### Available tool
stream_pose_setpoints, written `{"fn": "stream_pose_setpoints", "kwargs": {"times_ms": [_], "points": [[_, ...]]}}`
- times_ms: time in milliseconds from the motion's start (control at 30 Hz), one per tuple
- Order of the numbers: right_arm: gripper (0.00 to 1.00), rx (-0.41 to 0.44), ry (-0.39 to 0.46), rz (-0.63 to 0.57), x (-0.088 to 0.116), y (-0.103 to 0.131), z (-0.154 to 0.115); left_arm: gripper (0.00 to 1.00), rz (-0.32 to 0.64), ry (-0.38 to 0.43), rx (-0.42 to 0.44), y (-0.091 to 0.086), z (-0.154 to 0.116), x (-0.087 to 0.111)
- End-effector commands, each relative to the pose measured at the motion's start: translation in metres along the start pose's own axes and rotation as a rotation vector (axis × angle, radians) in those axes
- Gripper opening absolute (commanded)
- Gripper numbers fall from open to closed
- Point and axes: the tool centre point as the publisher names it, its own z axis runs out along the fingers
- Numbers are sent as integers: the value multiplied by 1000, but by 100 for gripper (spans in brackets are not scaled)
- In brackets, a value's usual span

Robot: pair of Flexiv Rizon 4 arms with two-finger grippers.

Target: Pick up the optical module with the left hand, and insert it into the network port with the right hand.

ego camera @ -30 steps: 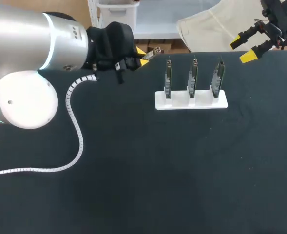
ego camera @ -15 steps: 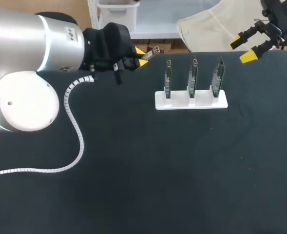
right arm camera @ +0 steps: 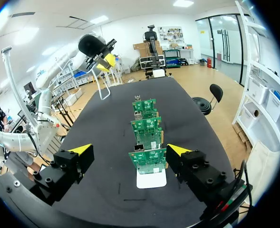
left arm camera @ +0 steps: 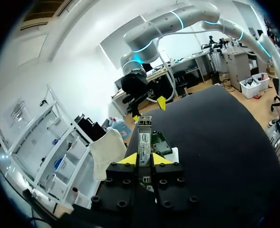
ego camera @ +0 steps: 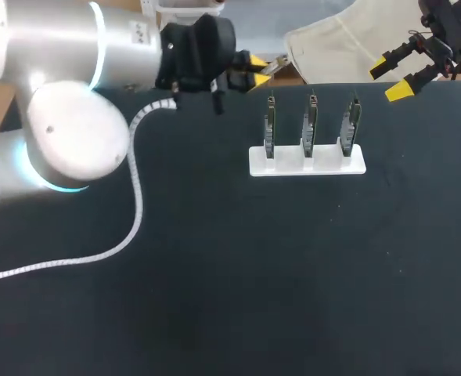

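Optical module [left arm camera: 144,141] sits clamped between the L fingers [left arm camera: 128,160], yellow tips pressing it from both sides, so they're closed on it. It's a slim rectangular metal bar, silver-grey, w/ a white printed label on the upper face and a darker, stepped end at the far tip. Approx. half its length sticks out ahead of the tips, the rest is hidden between the black finger blocks. In the head view the module [ego camera: 275,64] shows as a small silvery stub poking out of the L fingers [ego camera: 255,78], held in the air at the far edge of the black tabletop [ego camera: 293,274], just beyond and above the leftmost of three green circuit boards [ego camera: 310,125]. Not touching any of them. Boards stand upright, side by side, in a white holder [ego camera: 308,163]. Each has a small metal part near its top edge, too small to tell more. R fingers [ego camera: 400,92] are spread wide, gripping nothing, up by the far right corner of the tabletop, well apart from the boards. From the R wrist view the boards [right arm camera: 148,160] line up one behind another ahead of the open R fingers [right arm camera: 81,148]. A white spiral-wrapped cable [ego camera: 128,227] runs from the L arm across the tabletop.
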Motion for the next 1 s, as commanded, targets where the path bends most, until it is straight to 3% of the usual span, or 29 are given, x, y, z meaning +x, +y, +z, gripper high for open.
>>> {"fn": "stream_pose_setpoints", "kwargs": {"times_ms": [33,667,1000], "points": [[100,3,0,0,0,1,0,0,1,-104,38,9,24,-2],[100,3,0,0,0,1,0,0,-70,-352,48,12,75,-30],[100,3,0,0,0,1,0,0,-72,-400,79,15,91,-37]]}}
